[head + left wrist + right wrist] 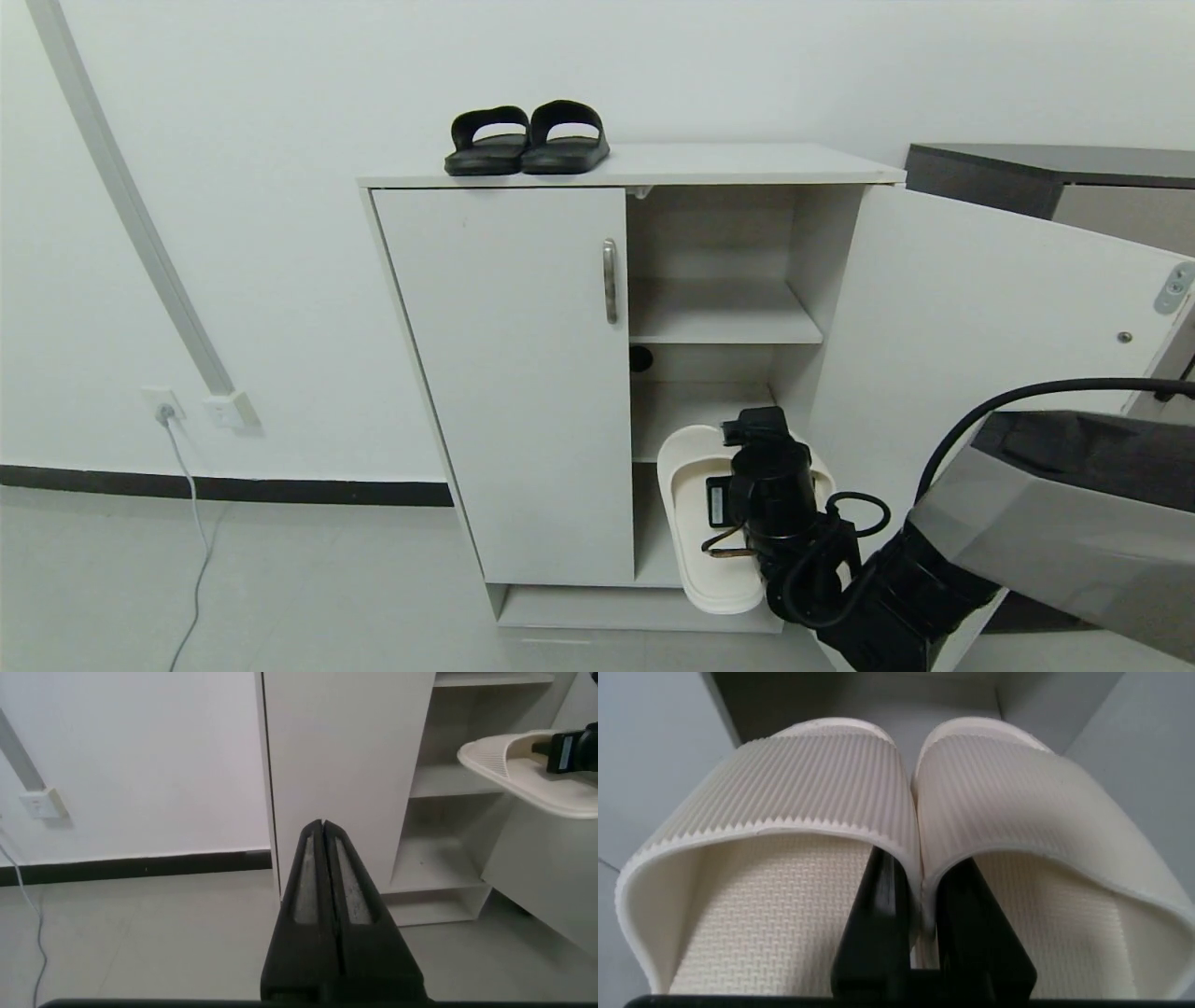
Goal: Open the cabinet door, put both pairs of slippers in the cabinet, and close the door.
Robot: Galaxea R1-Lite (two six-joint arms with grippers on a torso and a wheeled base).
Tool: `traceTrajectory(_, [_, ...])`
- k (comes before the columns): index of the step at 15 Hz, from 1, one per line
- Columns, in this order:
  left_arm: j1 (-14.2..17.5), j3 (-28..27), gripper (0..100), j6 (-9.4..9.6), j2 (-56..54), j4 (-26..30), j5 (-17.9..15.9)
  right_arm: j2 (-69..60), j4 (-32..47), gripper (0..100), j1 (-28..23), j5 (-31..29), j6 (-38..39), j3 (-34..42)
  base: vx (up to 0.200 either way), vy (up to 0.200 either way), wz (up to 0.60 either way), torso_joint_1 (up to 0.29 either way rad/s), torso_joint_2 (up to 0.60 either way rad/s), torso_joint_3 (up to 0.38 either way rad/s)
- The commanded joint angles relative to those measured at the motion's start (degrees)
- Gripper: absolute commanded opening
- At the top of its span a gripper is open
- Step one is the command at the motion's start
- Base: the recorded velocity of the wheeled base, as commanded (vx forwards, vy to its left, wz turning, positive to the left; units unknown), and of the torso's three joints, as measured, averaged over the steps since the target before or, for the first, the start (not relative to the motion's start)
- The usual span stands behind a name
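Note:
The white cabinet (504,373) has its right door (971,317) swung open and its left door shut. A black pair of slippers (527,140) rests on the cabinet top. My right gripper (920,924) is shut on the inner edges of a white pair of slippers (906,821), one finger (873,924) inside each slipper. That white pair (695,523) hangs in front of the lower open compartment. My left gripper (322,873) is shut and empty, low over the floor, left of the cabinet opening; the white slippers (533,765) show beyond it.
Shelves (719,317) divide the open right half of the cabinet. A wall socket with a grey cable (187,485) lies at the left. A dark grey piece of furniture (1046,173) stands behind the open door. Bare floor (233,579) spreads left of the cabinet.

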Motion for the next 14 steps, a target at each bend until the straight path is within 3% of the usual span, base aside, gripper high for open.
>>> traceTrajectory(1, [0.01,0.01,0,0.01,0.08,0.02,0.01,3.37,-1.58,0,0.22,-0.10,-0.16,-1.12,0.000,0.000,0.00,0.000,0.00,0.000])
traceTrajectory(8, [0.01,0.01,0,0.28,0.08,0.02,-0.08,7.24,-2.38,0,-0.40,0.87,0.10,-4.46,0.000,0.000,0.00,0.000,0.00,-0.012])
traceTrajectory(14, [0.01,0.01,0,0.28,0.08,0.02,-0.08,9.53,-2.38,0,-1.54,0.87,0.02,-5.87,0.000,0.000,0.00,0.002,0.00,-0.173])
